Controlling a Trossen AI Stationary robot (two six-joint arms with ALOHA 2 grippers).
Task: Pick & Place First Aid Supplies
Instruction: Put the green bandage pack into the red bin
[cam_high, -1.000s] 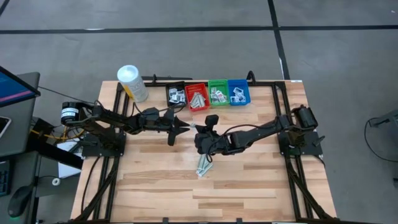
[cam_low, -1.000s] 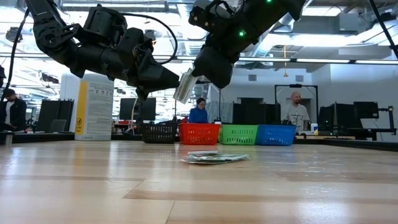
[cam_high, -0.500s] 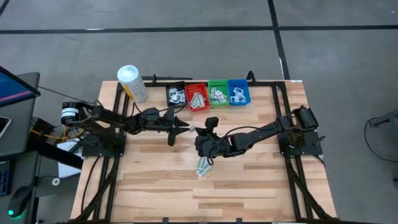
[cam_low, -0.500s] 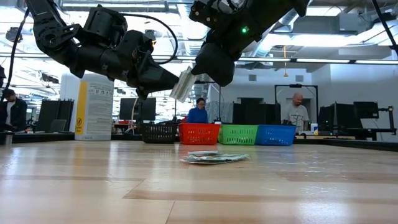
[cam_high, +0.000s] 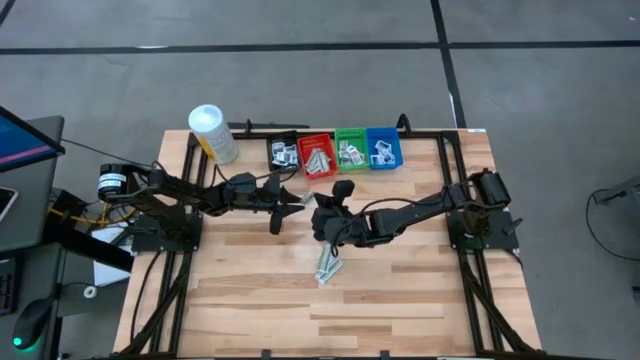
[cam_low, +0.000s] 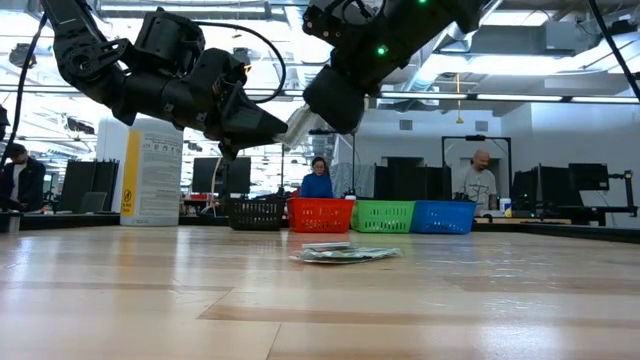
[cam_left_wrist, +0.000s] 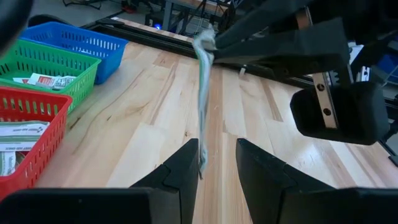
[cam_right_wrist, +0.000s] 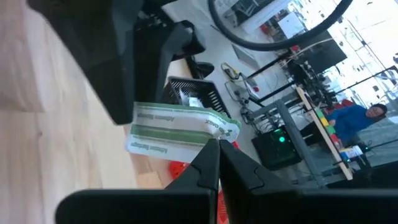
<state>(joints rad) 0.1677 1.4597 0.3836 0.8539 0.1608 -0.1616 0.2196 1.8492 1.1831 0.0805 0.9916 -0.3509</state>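
Nearest the low camera lies the bare wooden table (cam_low: 150, 300), and a little farther in a small heap of pale-green packets (cam_low: 345, 253) rests flat on the boards, below and apart from both arms. Above it the two arms meet in mid-air over the table's middle. The right arm stretches in low from its base, elbow bent, and its right gripper (cam_high: 316, 206) is clenched on one edge of a pale-green wrapped strip (cam_left_wrist: 202, 106), which hangs from the pinched fingertips well clear of the wood. The left arm reaches level from the opposite side, and the left gripper (cam_high: 297, 207) stands partly open, its two dark fingers (cam_left_wrist: 180, 171) to either side of the strip's free lower end; whether they touch it cannot be told. Beyond the grippers, along the far edge, sit a black bin (cam_high: 283, 152), a red bin (cam_high: 318, 155), a green bin (cam_high: 351, 149) and a blue bin (cam_high: 384, 148) in a row, each with packets inside, and a white canister (cam_high: 213, 133) stands beside them.
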